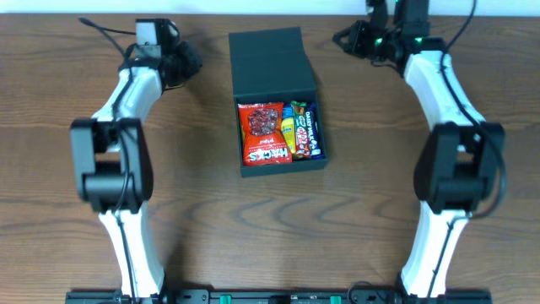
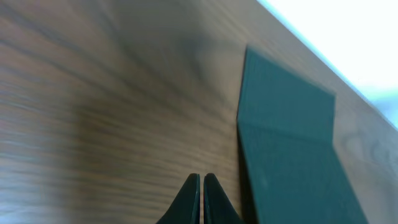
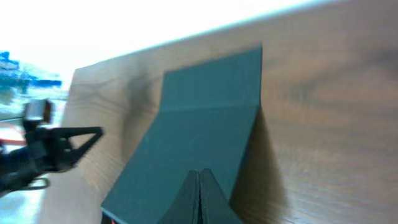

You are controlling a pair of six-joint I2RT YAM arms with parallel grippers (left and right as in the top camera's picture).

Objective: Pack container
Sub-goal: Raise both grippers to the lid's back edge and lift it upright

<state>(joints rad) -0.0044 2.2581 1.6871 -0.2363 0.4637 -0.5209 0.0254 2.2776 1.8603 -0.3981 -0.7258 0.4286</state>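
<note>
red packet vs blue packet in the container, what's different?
Colour: the red packet is red with white lettering, while the blue packet is dark blue.
Size: the red packet is far wider and fills about the left half of the container. The blue packet is a narrow strip.
Place: the red packet lies by the left wall and the blue packet by the right wall.
Shared: both lie flat inside the open container.
</note>
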